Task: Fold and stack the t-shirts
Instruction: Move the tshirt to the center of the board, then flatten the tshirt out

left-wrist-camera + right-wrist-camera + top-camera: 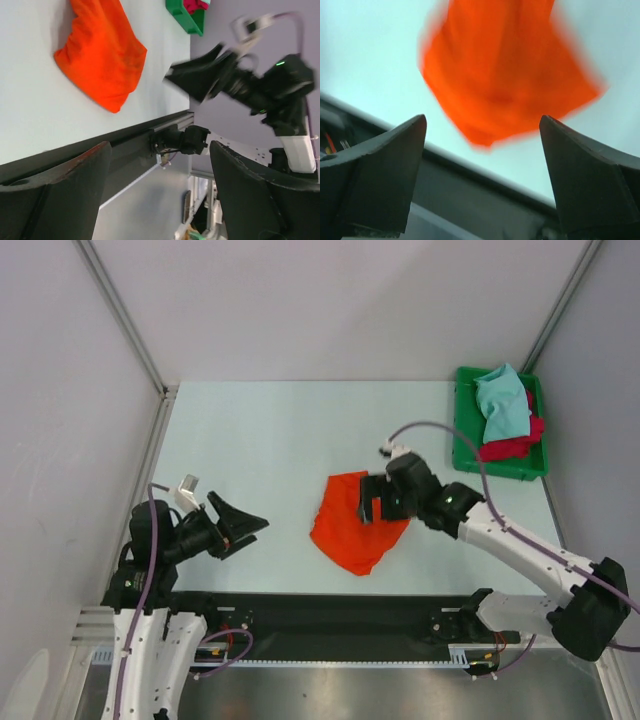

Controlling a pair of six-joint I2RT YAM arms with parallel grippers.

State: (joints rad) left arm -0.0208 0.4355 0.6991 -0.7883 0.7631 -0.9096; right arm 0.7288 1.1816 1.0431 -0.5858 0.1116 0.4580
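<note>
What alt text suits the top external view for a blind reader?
An orange t-shirt lies crumpled mid-table, the right fingers open over its right edge. The left fingers are open too; a teal shirt and a red shirt sit in a green tray.

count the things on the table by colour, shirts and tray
orange: 1, the bright orange cloth t-shirt, crumpled, apart from the tray
teal: 1, the light teal cloth t-shirt, on top in the tray
red: 1, the crimson red cloth t-shirt, under the teal one
green: 1, the green plastic tray
total: 4
</note>
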